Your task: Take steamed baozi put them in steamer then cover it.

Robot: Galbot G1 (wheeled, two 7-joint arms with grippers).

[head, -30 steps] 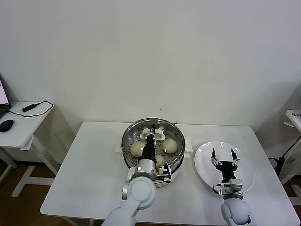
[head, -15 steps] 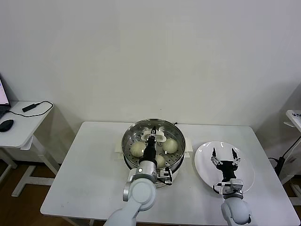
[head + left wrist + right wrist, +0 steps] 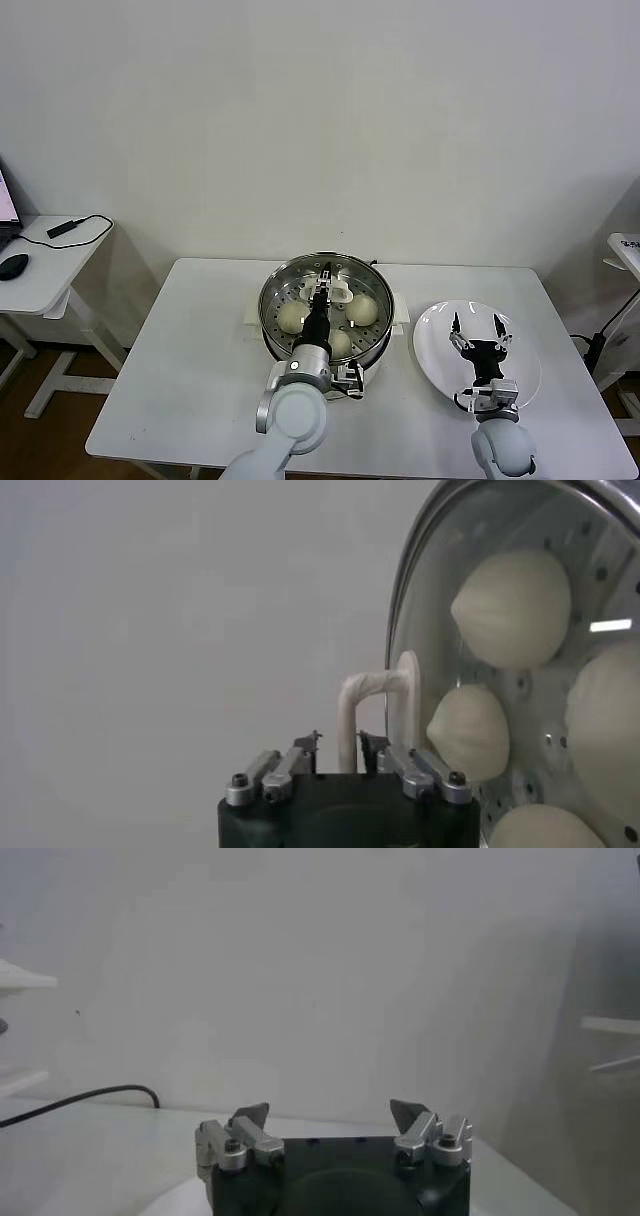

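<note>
- You have a white table (image 3: 200,390) carrying everything in play.
- Your steamer (image 3: 275,322) stands at the table's middle on its white base, shiny steel rim up.
- The cover (image 3: 425,600) sits on the steamer, clear glass with a metal rim.
- A white plate (image 3: 525,350) lies to the steamer's right, apart from it.
- The steamed baozi (image 3: 510,608) lie on the perforated tray, seen through the glass.
- Your left gripper (image 3: 340,744) is over the cover's cream handle (image 3: 365,705), fingers slightly parted either side of it; whether they touch it, you cannot tell.
- Your right gripper (image 3: 476,331) hovers above the plate, fingers spread wide, holding nothing.
</note>
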